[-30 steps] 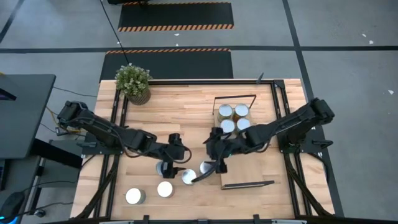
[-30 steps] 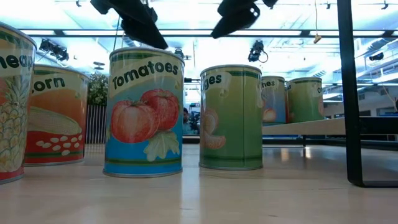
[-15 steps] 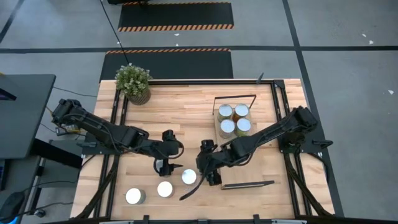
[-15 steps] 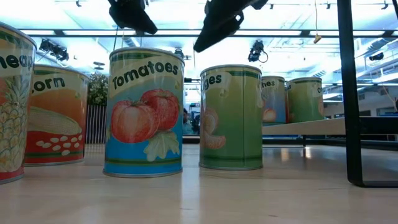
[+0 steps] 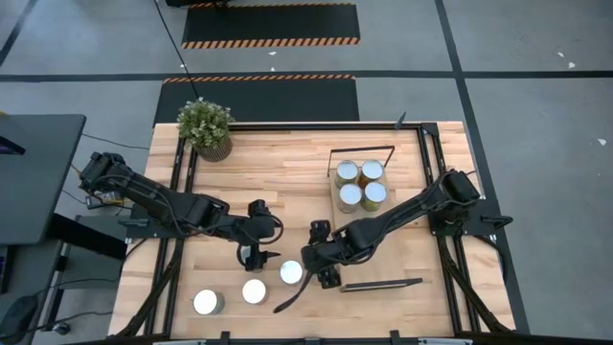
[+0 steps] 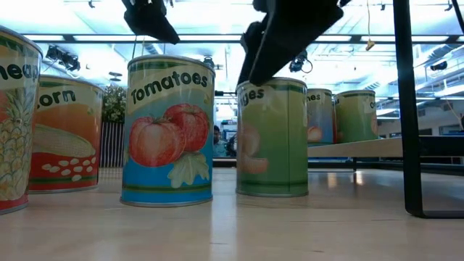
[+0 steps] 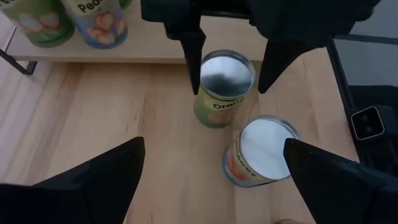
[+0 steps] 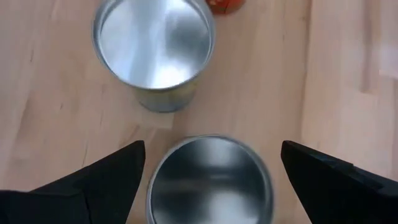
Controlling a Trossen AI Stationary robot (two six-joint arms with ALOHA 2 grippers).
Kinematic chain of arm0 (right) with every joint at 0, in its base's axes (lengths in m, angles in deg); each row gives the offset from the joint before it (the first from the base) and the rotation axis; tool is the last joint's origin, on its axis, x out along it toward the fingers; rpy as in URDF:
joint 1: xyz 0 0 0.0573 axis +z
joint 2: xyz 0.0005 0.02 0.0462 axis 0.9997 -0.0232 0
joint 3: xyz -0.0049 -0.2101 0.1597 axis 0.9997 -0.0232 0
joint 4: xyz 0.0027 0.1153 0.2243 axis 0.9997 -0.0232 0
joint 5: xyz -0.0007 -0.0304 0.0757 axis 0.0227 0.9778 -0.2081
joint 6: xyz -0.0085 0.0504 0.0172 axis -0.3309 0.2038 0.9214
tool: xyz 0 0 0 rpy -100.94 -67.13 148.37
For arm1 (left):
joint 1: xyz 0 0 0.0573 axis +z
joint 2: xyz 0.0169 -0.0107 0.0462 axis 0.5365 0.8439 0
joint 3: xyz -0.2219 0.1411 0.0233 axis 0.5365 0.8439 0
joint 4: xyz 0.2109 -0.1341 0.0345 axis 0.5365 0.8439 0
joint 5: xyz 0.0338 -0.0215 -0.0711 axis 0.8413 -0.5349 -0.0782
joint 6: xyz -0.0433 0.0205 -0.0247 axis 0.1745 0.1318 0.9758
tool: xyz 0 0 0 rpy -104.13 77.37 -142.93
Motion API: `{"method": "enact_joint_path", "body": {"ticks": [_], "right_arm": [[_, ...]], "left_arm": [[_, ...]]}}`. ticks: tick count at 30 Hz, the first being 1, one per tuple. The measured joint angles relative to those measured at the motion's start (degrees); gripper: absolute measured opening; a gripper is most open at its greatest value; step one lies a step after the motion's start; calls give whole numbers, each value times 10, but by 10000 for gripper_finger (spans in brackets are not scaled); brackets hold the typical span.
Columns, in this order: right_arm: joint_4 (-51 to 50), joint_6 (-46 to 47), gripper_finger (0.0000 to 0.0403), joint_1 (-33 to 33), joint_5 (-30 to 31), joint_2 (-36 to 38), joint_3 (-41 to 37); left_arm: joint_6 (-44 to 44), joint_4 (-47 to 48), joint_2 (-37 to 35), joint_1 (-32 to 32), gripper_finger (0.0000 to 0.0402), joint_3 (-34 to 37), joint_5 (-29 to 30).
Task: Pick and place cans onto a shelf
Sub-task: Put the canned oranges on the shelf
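Observation:
A green oranges can (image 5: 290, 272) stands on its base on the table, left of the shelf (image 5: 402, 261). My right gripper (image 5: 301, 279) is open and low over it, with one finger on each side of its silver top (image 8: 210, 183); the left wrist view (image 7: 224, 78) shows a gap on both sides. The tomatoes can (image 7: 260, 149) stands next to it (image 6: 170, 130), with the corn can (image 6: 65, 134) and the pineapple can (image 5: 208, 303) further left. Several cans (image 5: 359, 184) stand on the shelf's far end. My left gripper (image 5: 257, 253) hovers open and empty, left of the oranges can.
A potted plant (image 5: 206, 127) stands at the table's far left corner. The shelf's black wire end frame (image 6: 406, 109) rises near the front, right of the cans. Black rails (image 5: 174, 192) run along the table's left and right sides. Bare tabletop lies at the far middle.
My right gripper has moved toward the table's near edge and come down, so its open fingers now straddle the oranges can's top. My left gripper has drawn back a little toward the left and risen.

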Motion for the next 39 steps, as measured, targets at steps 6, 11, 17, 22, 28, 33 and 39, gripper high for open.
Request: {"method": "enact_joint_path", "body": {"ticks": [6, 11, 17, 22, 28, 33, 39], "right_arm": [[-14, 13, 384, -1, -8, -13, -1], [-28, 13, 381, -8, -5, -23, -1], [-31, 8, 342, -23, -15, -23, -1], [-38, 7, 316, -31, -21, -19, -1], [-64, -4, 326, -19, 11, 37, -2], [-85, -17, 324, 8, 53, 95, -2], [-138, 17, 325, 22, 63, 149, -39]], "left_arm": [[6, 8, 0, 0, 389, 0, 0], [15, 8, 0, -1, 389, 0, 0], [15, 11, 0, -1, 389, 0, 0], [20, 11, 0, -1, 389, 0, 0], [28, 13, 0, -1, 389, 0, 0], [19, 21, 0, -1, 389, 0, 1], [28, 23, 0, -2, 389, 0, 3]]}}
